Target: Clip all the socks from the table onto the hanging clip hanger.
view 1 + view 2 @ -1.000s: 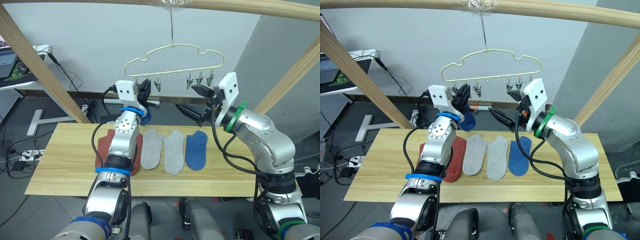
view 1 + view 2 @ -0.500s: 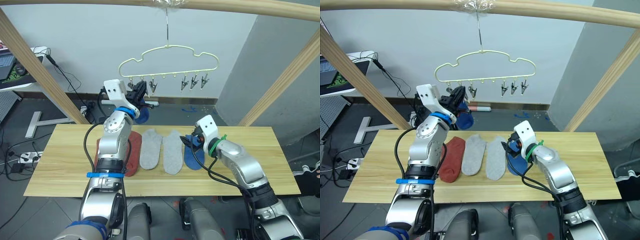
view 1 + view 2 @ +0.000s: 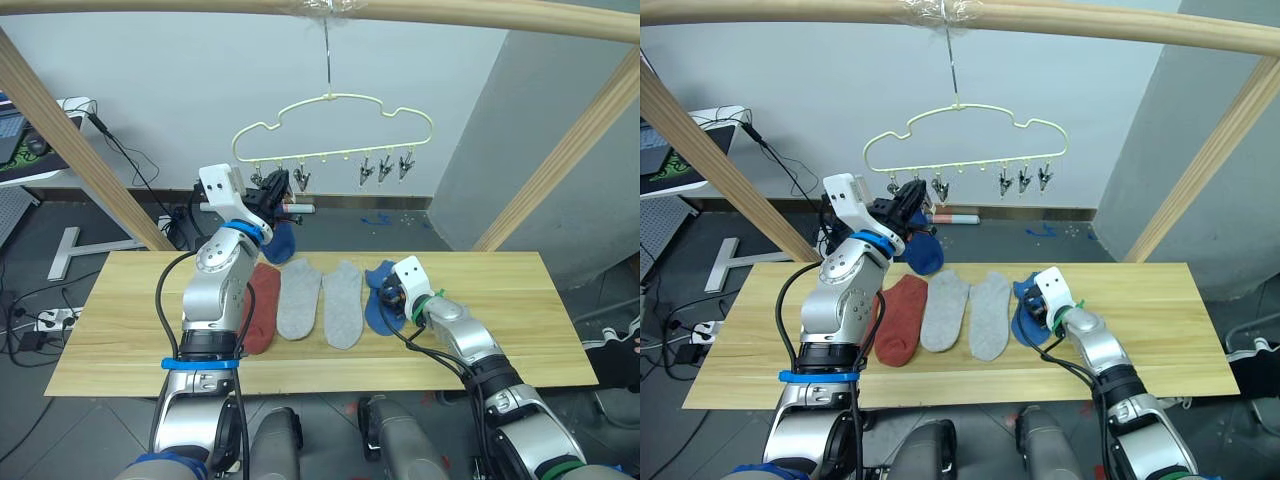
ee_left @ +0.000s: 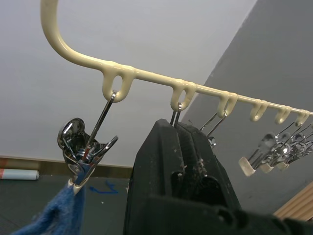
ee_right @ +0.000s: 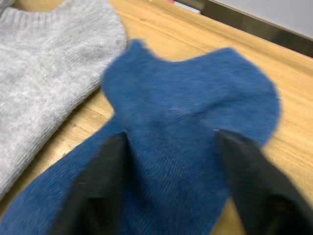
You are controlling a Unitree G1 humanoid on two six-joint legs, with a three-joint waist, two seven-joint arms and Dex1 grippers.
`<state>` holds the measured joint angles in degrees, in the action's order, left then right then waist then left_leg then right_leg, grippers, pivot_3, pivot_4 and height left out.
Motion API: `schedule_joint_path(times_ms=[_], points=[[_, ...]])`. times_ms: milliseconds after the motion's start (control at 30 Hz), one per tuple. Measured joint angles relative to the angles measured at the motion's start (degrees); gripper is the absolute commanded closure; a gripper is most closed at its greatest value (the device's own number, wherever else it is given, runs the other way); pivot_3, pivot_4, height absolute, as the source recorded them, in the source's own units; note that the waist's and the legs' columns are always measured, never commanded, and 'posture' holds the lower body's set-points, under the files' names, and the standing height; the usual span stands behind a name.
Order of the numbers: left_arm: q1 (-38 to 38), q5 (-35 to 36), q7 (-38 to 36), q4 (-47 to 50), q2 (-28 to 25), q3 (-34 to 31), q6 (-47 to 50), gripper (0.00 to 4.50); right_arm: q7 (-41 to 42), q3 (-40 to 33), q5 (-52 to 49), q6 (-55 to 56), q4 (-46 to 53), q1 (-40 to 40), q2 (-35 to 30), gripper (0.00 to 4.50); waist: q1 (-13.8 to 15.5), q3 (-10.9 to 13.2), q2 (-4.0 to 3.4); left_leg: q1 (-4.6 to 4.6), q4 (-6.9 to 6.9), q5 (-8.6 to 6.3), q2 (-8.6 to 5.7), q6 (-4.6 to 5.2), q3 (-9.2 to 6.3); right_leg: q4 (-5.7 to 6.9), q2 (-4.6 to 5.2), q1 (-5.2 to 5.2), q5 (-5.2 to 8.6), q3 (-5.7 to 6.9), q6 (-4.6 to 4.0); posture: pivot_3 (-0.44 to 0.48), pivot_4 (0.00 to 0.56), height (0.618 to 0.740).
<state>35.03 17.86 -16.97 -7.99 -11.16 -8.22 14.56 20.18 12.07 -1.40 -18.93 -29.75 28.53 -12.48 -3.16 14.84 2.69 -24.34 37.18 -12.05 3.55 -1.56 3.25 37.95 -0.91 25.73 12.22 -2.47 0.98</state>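
Right gripper (image 5: pixel 171 196): fingers spread apart, straddling the blue fabric ankle sock (image 5: pixel 190 147) lying flat on the light wooden plank table (image 3: pixel 520 300), right of mid-table. Beside it, two light grey socks (image 3: pixel 322 300) and two rust-red socks (image 3: pixel 262 305). Left gripper (image 4: pixel 183 147): fingers together at a silver metal clip of the pale-yellow wire clip hanger (image 3: pixel 335 120); a second blue sock (image 3: pixel 283 240) hangs from the neighbouring clip.
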Motion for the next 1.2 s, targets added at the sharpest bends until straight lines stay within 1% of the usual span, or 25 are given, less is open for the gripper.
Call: schedule_joint_path(times_ms=[133,167,233,333,433,533,633,700,767,1033,1200], points=[[-0.6,0.6,-0.8,1.0,-0.7,-0.1,1.0,4.50,2.9,1.0,1.7,3.2,2.1,-2.7,-3.1,4.25,0.2,0.0,-0.01,0.02,-0.02,0.00,0.00,0.00,-0.01,0.01,0.00,-0.01,0.00,0.01,0.00,-0.029,0.243,0.740],[-0.6,1.3,-1.5,1.1,-1.3,-0.2,1.7,4.50,3.7,1.5,2.6,4.3,2.9,-3.5,-4.5,4.45,0.2,0.0,-0.01,0.03,-0.02,0.00,0.00,0.00,0.00,0.00,0.00,-0.01,0.00,0.00,0.00,-0.032,0.244,0.740],[-0.6,3.2,-2.7,1.5,-1.9,-0.9,3.8,4.50,5.2,2.2,4.3,6.8,4.1,-5.1,-7.0,4.45,0.2,0.0,-0.01,0.07,-0.01,0.00,0.00,0.00,0.04,0.01,0.00,-0.02,0.00,-0.03,0.00,-0.032,0.244,0.740],[0.0,9.7,-3.4,2.1,-1.9,-4.1,10.2,4.50,8.7,3.9,6.9,12.5,8.3,-7.3,-11.3,4.45,-0.2,0.0,-0.01,0.16,-0.02,0.00,0.02,0.00,0.07,0.04,-0.02,-0.03,0.01,-0.08,0.01,-0.041,0.243,0.740],[1.5,17.7,-2.4,2.2,-1.8,-8.5,18.7,4.50,12.4,5.1,8.1,18.9,14.6,-7.6,-14.0,4.45,-0.6,0.0,-0.01,0.43,-0.12,0.00,0.03,0.00,0.02,0.07,-0.07,-0.19,0.01,-0.07,0.01,-0.048,0.246,0.740],[3.8,26.0,-1.0,1.5,-3.5,-13.1,29.1,4.50,15.6,6.3,8.7,25.3,22.7,-6.6,-14.9,4.45,-1.0,0.0,-0.01,0.49,-0.15,0.00,0.08,0.00,-0.06,0.09,-0.15,-0.22,0.01,-0.03,0.01,-0.048,0.246,0.740],[4.9,31.2,0.6,1.4,-3.9,-15.9,34.7,4.50,16.4,7.1,8.7,27.1,26.4,-4.0,-12.3,4.45,-1.1,0.0,-0.01,0.50,-0.14,0.01,0.06,-0.02,-0.05,0.05,-0.11,-0.27,0.01,-0.02,0.01,-0.048,0.246,0.740],[4.8,33.4,1.3,1.7,-3.5,-16.3,36.6,4.50,16.1,7.2,8.5,26.4,27.1,-2.3,-9.0,4.45,-0.9,0.0,-0.01,0.46,-0.13,0.01,0.02,-0.03,-0.03,0.02,-0.03,-0.27,0.01,-0.03,0.01,-0.048,0.246,0.740],[4.6,34.9,1.9,2.5,-3.1,-16.4,37.8,4.50,16.0,7.2,8.0,25.3,27.3,-1.1,-7.1,4.45,-0.5,0.0,0.00,0.42,-0.13,0.01,0.00,-0.03,0.01,-0.04,0.02,-0.27,0.01,-0.05,0.01,-0.048,0.246,0.740],[2.8,39.6,3.1,6.2,-2.9,-16.5,40.6,4.50,16.0,7.1,6.8,22.4,27.3,1.1,-3.7,4.45,0.1,0.0,0.00,0.40,-0.14,0.01,-0.01,-0.03,0.01,-0.08,0.05,-0.26,0.02,-0.03,-0.01,-0.038,0.250,0.740],[2.6,39.9,3.8,7.3,-3.0,-16.2,40.8,4.50,16.0,6.7,6.2,21.6,26.8,2.1,-1.9,4.45,0.2,0.0,0.00,0.42,-0.15,0.01,-0.01,-0.03,0.01,-0.06,0.03,-0.27,0.03,-0.02,-0.02,-0.032,0.253,0.740]])
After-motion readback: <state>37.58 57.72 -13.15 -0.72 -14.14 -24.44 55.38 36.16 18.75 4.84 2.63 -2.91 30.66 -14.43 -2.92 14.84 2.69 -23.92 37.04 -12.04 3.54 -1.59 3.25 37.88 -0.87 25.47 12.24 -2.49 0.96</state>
